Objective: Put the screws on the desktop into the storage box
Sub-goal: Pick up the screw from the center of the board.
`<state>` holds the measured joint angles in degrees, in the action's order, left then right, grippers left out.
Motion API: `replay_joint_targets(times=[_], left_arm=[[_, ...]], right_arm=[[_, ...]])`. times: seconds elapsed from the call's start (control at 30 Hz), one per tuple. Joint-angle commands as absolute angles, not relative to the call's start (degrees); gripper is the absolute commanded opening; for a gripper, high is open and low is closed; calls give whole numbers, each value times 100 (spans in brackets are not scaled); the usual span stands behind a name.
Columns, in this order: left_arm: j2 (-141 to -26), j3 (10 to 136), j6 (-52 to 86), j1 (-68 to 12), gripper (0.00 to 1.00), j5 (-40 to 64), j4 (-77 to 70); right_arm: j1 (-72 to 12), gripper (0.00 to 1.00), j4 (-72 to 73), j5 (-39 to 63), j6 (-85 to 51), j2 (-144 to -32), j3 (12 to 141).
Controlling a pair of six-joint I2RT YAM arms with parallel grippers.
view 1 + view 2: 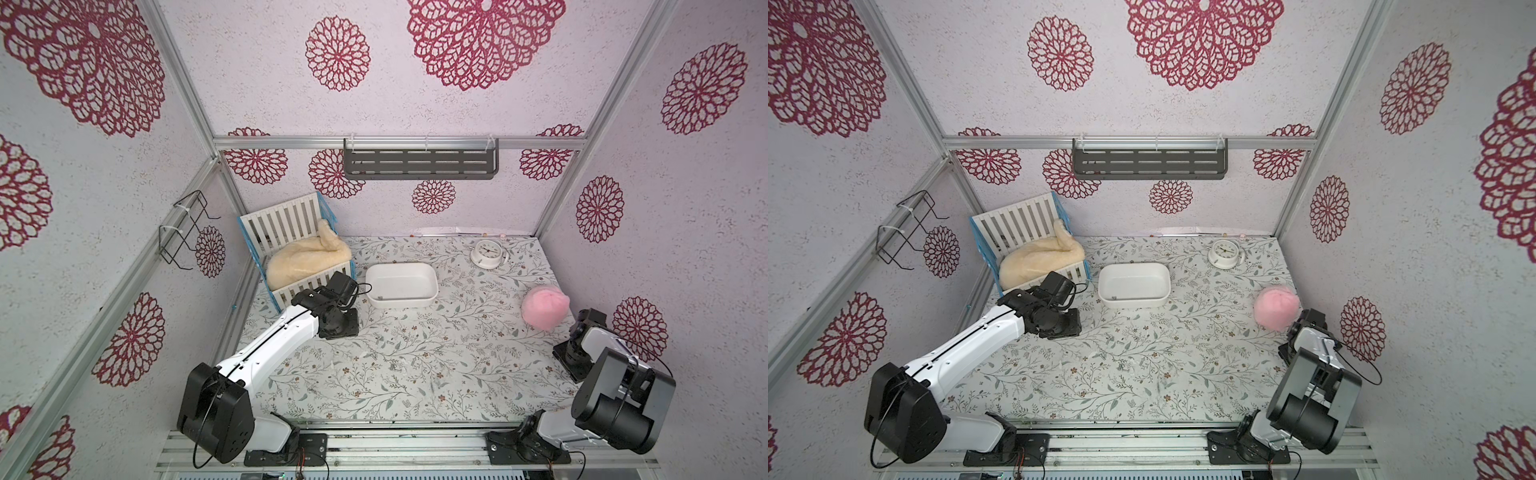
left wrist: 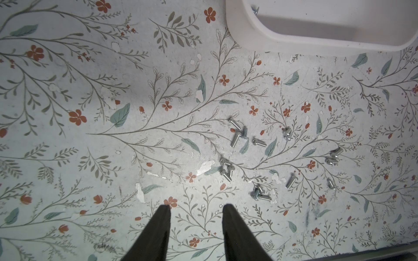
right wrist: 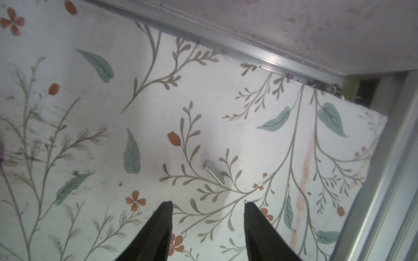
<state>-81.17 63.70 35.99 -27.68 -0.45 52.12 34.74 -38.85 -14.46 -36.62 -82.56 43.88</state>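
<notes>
Hovering just left of the storage box (image 1: 401, 301), the left gripper (image 2: 196, 206) stands spread and empty; the screws (image 2: 235, 139) lie scattered on the desktop (image 2: 90, 146) nearby, one already in the box. Far right, the right gripper (image 3: 209, 203), also spread and empty, hangs over a lone pin-like screw (image 3: 212, 171). Next, seemingly: lowering squarely, then pinching.

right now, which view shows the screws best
Left wrist view: the screws lie large and sharp on the desktop. In both top views they are faint specks; the right wrist view shows one thin one alone.
</notes>
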Motion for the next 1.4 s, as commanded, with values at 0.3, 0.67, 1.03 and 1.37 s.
replay_joint_targets(times=[0.3,0.67,1.03,1.37], left_arm=[[-8283,6479,3528,-2751,43,40,5136],[-8310,6487,3520,-2743,43,28,5137],[-8305,6478,3528,-2751,43,34,5135],[-8288,6490,3529,-2758,43,13,5142]], right_arm=[[3777,48,-3689,-1270,-3630,-8530,4657],[3909,45,-3542,-1178,-3639,-8670,4587],[4041,39,-3318,-1066,-3687,-8865,4463],[4087,26,-3084,-902,-3718,-8913,4197]])
